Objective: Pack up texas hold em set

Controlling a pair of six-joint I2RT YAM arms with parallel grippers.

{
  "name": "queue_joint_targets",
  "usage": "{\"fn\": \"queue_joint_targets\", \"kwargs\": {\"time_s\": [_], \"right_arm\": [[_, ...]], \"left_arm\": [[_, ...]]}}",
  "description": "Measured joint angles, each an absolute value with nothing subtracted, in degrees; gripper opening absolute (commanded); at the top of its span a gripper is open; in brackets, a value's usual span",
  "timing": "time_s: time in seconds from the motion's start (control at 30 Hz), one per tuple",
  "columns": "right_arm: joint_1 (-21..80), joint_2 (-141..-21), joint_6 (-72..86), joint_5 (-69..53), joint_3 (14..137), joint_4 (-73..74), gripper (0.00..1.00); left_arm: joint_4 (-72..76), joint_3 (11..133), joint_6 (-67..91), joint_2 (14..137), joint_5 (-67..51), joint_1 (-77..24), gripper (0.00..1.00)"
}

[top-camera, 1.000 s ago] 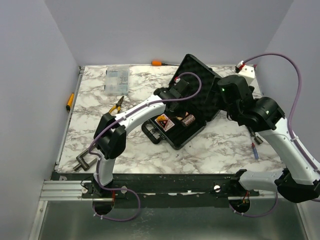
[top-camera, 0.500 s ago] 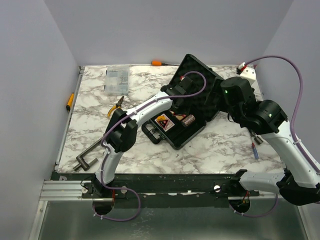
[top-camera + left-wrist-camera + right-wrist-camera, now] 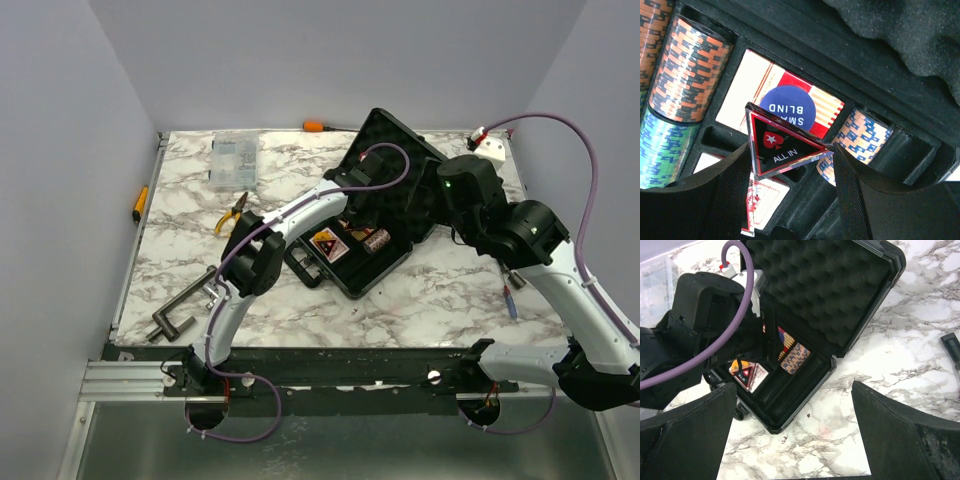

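- The left tool point(image 3: 790, 167) is clamped on the shiny red-black triangle point(image 3: 782, 142), just over the open black foam-lined briefcase point(image 3: 820, 290).
- It should go down slowly onto the card deck with the blue button — then let go.
- The right tool point(image 3: 795, 435) is wide apart, holding nothing.

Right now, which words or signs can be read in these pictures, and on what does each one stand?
"ALL IN", under a white star: on the red-black triangle held in the left tool.
"SMA" (rest hidden) and "BLIND", upside down: on the blue round button lying on a card deck.
Card deck print: too blurred to read.
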State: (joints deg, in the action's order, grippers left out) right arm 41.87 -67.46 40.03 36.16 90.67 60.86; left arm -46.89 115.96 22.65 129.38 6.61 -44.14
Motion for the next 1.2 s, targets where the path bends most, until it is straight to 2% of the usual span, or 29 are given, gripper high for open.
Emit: {"fn": "queue_joint_targets", "kwargs": {"time_s": [0.3, 0.47, 0.73, 0.93, 1.2], "right_arm": [[41.9, -68.0, 39.5, 35.0, 89.2, 60.4, 1.0], [41.9, -69.0, 39.3, 34.4, 89.2, 60.0, 1.0], [41.9, -70.2, 39.0, 33.5, 89.1, 59.6, 1.0], [41.9, -71.0, 38.9, 33.4, 89.0, 59.6, 1.0], [41.9, -72.7, 38.9, 32.6, 89.0, 59.6, 1.0]], "left_arm": [[-47.0, 120.0, 22.7, 132.4, 5.4, -43.2, 0.44], [-47.0, 120.4, 22.9, 133.3, 5.1, -43.2, 0.5], [-46.9, 120.4, 23.1, 133.3, 4.9, -43.1, 0.64], [-46.8, 120.4, 23.3, 133.3, 4.3, -42.9, 0.81], [-46.4, 120.4, 23.4, 133.3, 3.4, -42.7, 0.86]]}}
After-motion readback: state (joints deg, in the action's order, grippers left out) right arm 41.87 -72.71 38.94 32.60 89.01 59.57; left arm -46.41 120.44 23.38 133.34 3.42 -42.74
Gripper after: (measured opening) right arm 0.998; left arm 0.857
